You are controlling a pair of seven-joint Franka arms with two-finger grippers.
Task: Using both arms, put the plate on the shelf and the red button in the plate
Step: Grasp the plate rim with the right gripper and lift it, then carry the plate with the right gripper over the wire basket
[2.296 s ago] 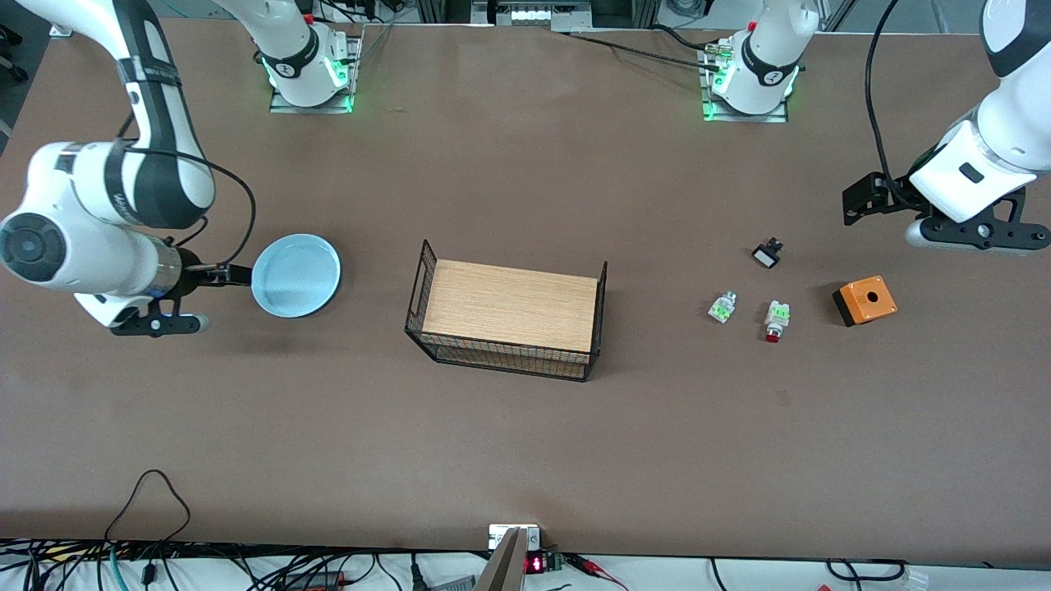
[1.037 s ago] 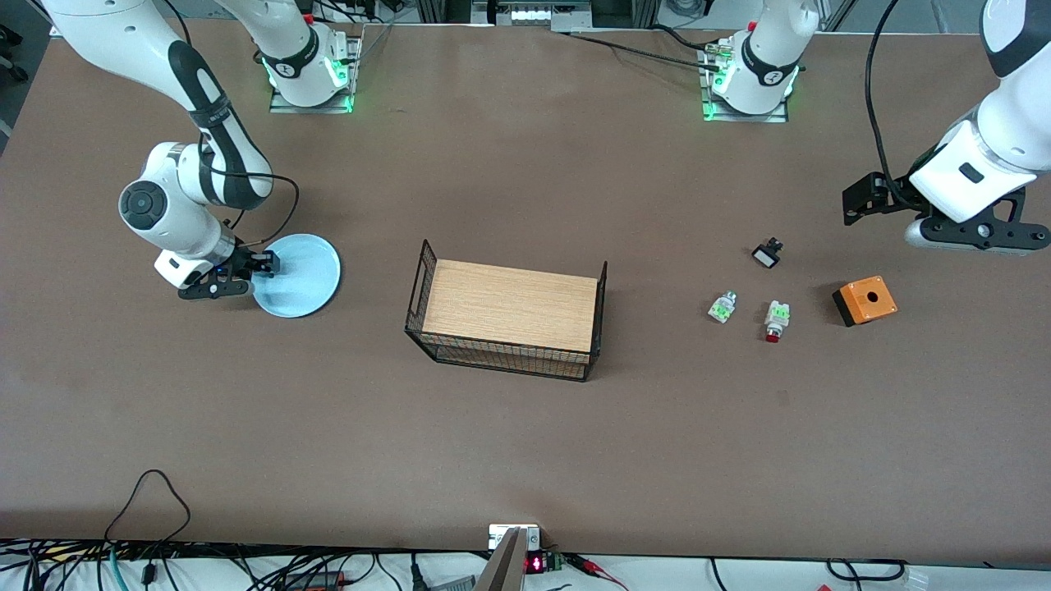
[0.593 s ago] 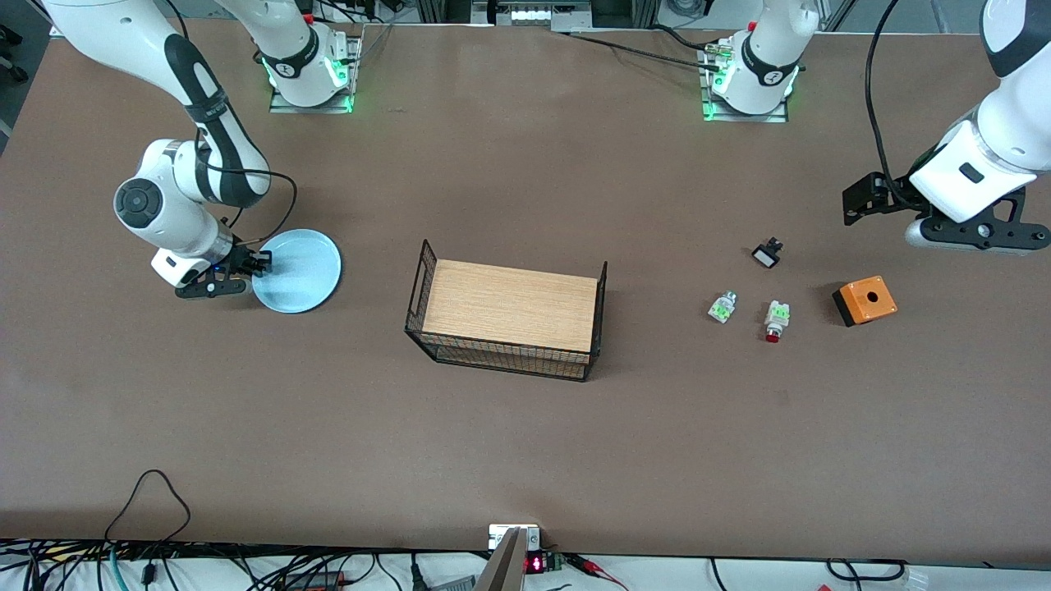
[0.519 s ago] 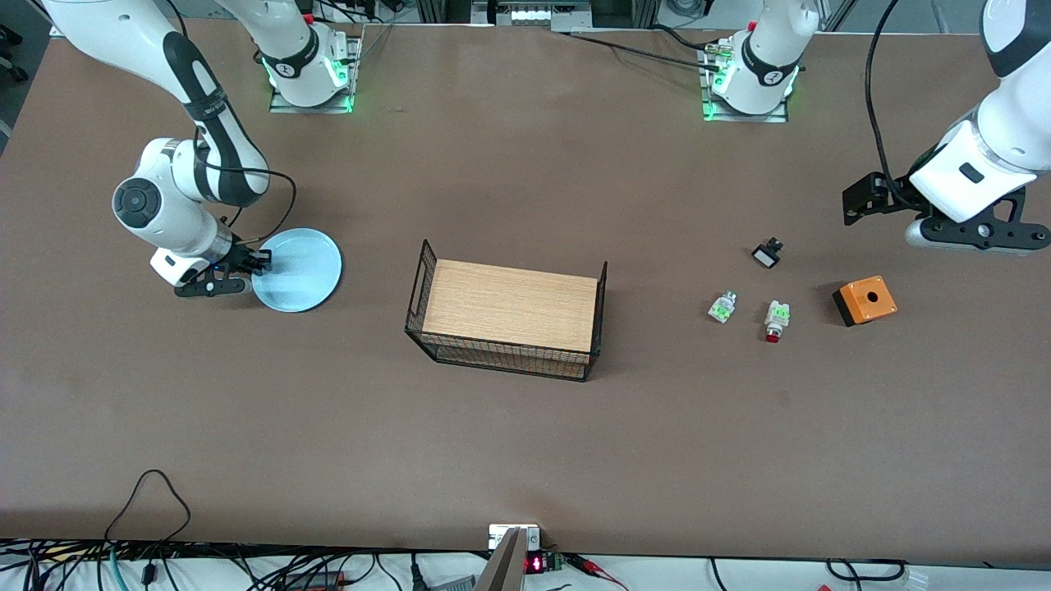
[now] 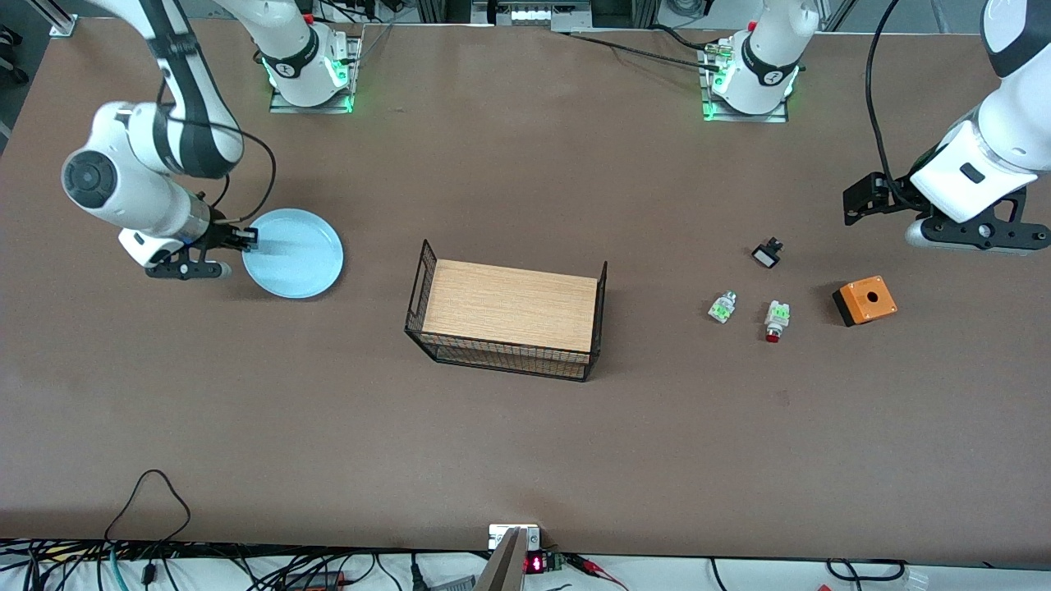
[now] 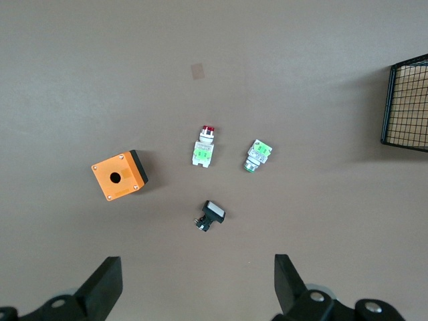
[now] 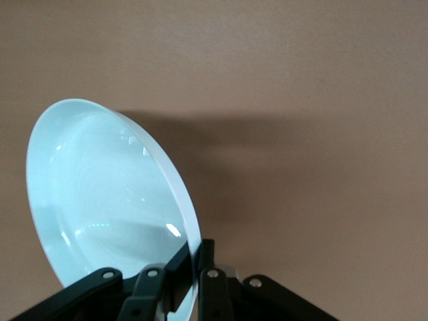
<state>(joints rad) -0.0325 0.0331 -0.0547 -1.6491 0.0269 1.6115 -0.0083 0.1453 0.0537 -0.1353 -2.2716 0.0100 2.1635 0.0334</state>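
Pinching the rim of the one plate (image 5: 294,253), the right gripper (image 5: 243,239) held it over the table (image 5: 525,443) at the right arm's end; in the right wrist view the plate (image 7: 100,207) stood tilted, its rim caught between the two fingers (image 7: 207,281). Over the left arm's end of the table the left gripper (image 6: 197,287) hung with its fingers spread wide, that arm waiting. Four small parts lay on the table there: one red button (image 5: 776,319), one similar white-and-green part (image 5: 722,307) just beside it toward the basket, one black part (image 5: 767,254) farther from the front camera, and one orange box (image 5: 865,300) toward the table's end. One wire basket (image 5: 507,309) with a wooden top sat mid-table.
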